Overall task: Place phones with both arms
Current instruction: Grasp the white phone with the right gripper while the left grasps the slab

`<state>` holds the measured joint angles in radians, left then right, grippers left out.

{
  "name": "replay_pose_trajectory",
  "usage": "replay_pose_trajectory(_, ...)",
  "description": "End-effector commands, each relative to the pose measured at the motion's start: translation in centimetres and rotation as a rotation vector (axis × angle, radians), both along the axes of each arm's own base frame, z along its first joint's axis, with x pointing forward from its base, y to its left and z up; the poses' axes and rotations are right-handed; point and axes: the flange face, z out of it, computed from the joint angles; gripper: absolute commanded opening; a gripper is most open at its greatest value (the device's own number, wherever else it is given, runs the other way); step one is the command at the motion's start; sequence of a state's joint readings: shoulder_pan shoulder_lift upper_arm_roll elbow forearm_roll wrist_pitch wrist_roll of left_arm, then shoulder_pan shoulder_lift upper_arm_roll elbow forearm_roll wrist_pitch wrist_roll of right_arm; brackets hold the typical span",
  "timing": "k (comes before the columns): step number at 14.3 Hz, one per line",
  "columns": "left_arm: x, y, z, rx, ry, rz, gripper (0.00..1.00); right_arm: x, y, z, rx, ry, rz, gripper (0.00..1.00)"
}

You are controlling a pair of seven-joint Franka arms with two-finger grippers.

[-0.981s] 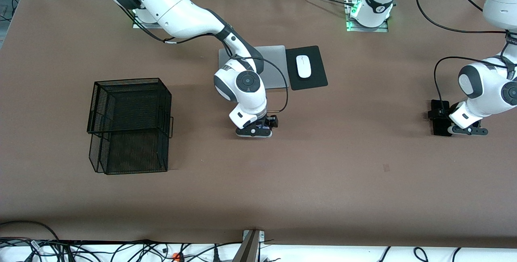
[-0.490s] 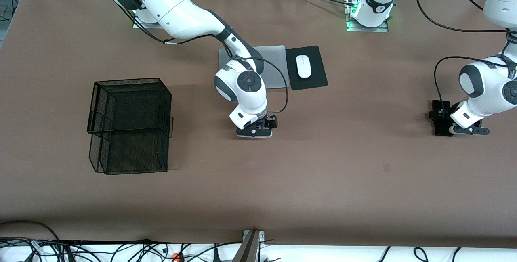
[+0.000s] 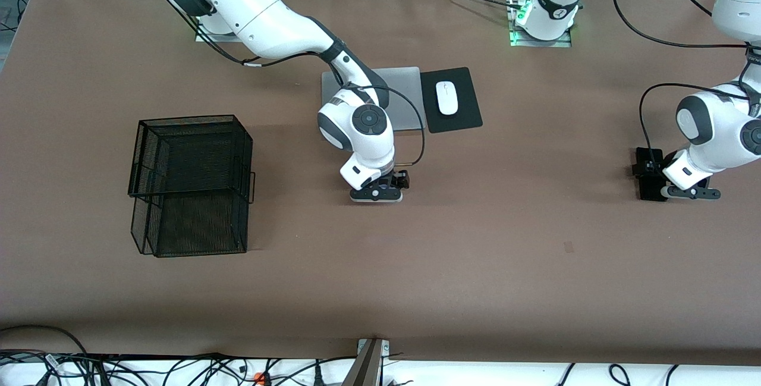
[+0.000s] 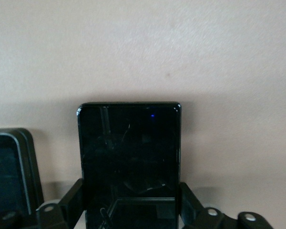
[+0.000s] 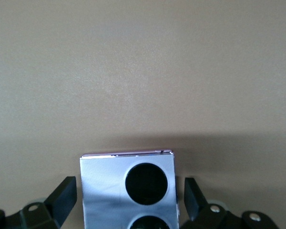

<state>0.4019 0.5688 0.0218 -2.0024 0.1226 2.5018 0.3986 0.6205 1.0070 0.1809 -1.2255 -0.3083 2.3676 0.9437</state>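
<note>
Long black phone point(image 4: 128, 162) lies flat at the left arm's end of the table, long axis running away from the left gripper point(image 4: 131, 210); glossy face. The open fingers point(image 4: 71, 200) flank it. Small lilac-white phone point(image 5: 127, 191), squarish with black camera circles, lies mid-table between the right gripper's point(image 5: 128, 205) spread fingers point(image 5: 64, 198).

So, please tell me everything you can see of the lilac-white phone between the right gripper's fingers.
The lilac-white phone is small and squarish, with a glossy silver-white face, a thin pinkish top edge and two black camera circles, the lower one cut off by the picture's edge. It lies flat on the brown table, nearer to the front camera than the grey laptop. The right gripper is down over it, fingers standing open on either side, with gaps, not touching it. In the front view the gripper hides it.
</note>
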Motion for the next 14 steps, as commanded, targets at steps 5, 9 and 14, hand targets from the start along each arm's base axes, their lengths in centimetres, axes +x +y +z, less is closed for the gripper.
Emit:
replay_pose_trajectory(5,6.3,-1.9,5.8,-0.011,0.118,-0.037,0.0,0.1,0.6,-0.5,-0.012,-0.032,0.009,0.93)
replay_pose_trajectory(9,6.1,-1.6,5.3,-0.009,0.123,-0.04,0.0,0.1,0.5,-0.8,-0.023,-0.041,0.021,0.28)
replay_pose_trajectory(14,7.9,-2.9,4.7,0.019,0.035,-0.059,0.0,0.2,0.4,-0.3,-0.029,-0.038,0.017,0.1)
